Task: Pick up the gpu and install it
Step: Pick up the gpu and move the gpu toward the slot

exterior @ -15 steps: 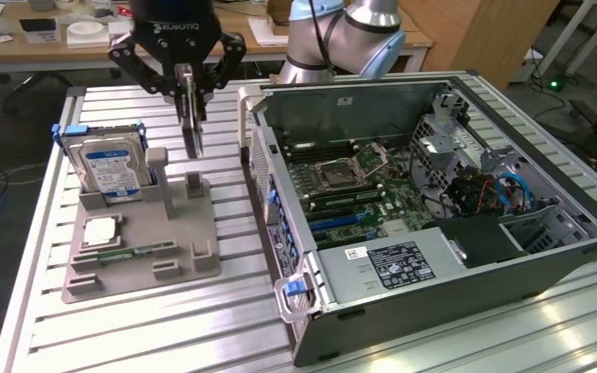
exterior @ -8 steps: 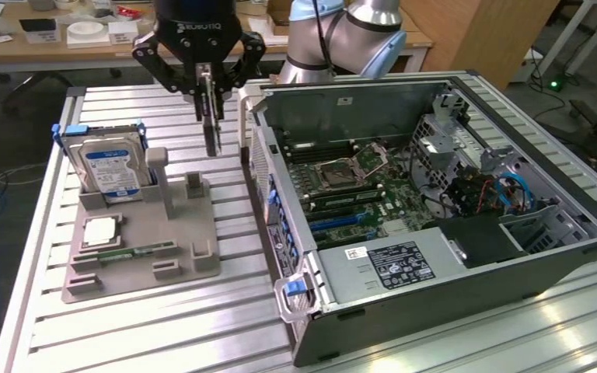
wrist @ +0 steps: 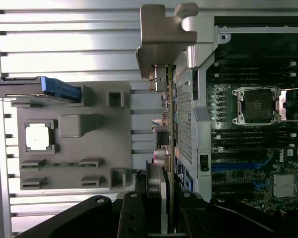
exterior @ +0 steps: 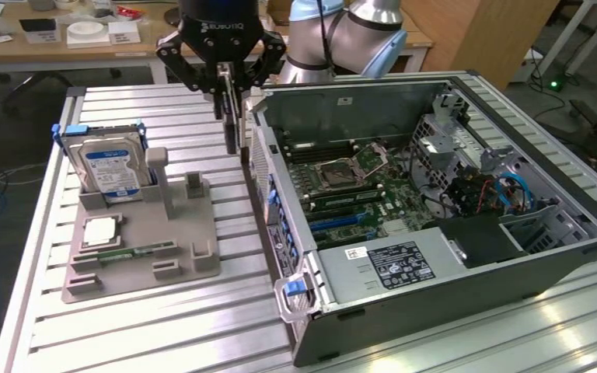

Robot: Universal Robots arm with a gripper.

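A ribbed aluminium table (exterior: 164, 326) carries a grey moulded plastic holder (exterior: 143, 260) and an open grey metal computer case (exterior: 423, 268). A wooden desk (exterior: 40, 48) stands behind. A boxy, blue-labelled hard drive (exterior: 109, 167) stands upright in the holder. The black gripper (exterior: 232, 89) has its fingers pinched on the gpu (exterior: 232, 128), a thin dark card hanging edge-on between holder and case, just beside the case's perforated wall. Its silvery bracket (wrist: 161, 44) is flat and angular.
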